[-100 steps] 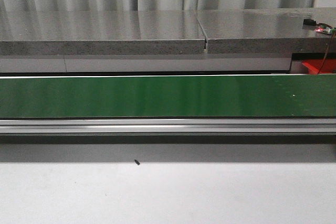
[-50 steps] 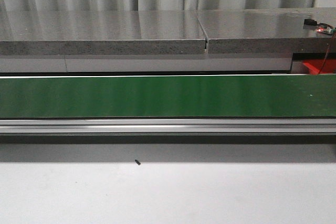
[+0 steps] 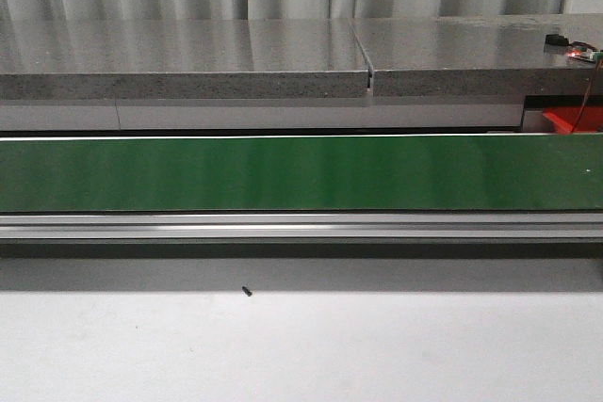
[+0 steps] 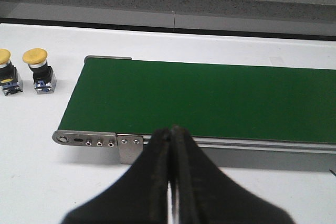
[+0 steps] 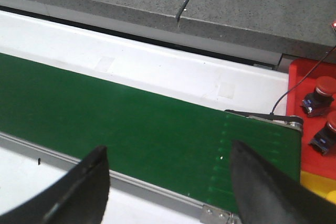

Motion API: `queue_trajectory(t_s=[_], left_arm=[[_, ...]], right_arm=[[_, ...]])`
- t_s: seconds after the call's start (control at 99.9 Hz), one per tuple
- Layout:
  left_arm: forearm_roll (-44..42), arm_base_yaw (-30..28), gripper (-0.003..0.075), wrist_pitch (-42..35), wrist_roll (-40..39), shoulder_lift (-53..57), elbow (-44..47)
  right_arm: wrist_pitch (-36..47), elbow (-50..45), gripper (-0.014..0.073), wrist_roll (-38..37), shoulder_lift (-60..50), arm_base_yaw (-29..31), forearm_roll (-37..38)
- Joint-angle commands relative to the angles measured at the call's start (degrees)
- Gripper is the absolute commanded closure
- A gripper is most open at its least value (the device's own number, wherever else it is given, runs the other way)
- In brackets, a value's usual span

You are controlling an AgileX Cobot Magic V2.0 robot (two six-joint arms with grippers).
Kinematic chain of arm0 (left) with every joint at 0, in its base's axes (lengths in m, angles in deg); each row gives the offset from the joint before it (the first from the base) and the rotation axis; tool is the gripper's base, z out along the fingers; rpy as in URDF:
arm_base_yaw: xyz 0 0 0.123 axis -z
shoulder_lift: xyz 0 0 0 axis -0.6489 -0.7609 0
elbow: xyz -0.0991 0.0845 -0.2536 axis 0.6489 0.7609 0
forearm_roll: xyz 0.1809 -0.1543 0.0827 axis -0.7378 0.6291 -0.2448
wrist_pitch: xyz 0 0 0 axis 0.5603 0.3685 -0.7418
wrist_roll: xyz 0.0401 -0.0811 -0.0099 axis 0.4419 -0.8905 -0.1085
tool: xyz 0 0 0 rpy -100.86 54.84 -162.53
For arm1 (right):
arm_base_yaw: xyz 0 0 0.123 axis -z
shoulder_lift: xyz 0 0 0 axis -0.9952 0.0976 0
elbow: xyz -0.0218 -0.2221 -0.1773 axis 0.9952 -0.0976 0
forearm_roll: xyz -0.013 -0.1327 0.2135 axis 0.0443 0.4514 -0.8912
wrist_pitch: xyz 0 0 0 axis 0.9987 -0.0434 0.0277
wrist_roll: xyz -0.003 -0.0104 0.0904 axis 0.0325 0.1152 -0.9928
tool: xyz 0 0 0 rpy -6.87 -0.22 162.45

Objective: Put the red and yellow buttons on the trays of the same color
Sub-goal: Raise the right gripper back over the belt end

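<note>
Two yellow buttons [image 4: 38, 70] stand upright, caps up.

Conveyor belt [image 3: 301, 173] spans the table [image 3: 301, 345] left to right, stone slabs [image 3: 283, 54] behind it, two buttons [image 4: 38, 69] side by side on the table off the belt's left end, tray [image 5: 315, 129] with two buttons [image 5: 318, 96] (one near the other) at its right end.
</note>
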Motion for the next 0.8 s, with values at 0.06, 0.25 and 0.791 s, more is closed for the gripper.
queue_trajectory(t_s=[0.06, 0.25, 0.791], left_arm=[[0.3, 0.4, 0.0741, -4.5, -0.1, -0.5, -1.5], [0.3, 0.4, 0.0741, -4.5, -0.1, -0.5, -1.5], [0.3, 0.4, 0.0741, -4.5, -0.1, -0.5, -1.5]], right_arm=[[3.0, -4.5, 0.0106, -0.7, -7.4, 0.0, -0.9], [1.4, -8.6, 0.0174, -1.2, -13.0, 0.3, -0.9], [1.3, -9.2, 0.0662, -1.2, -13.5, 0.3, -0.9]])
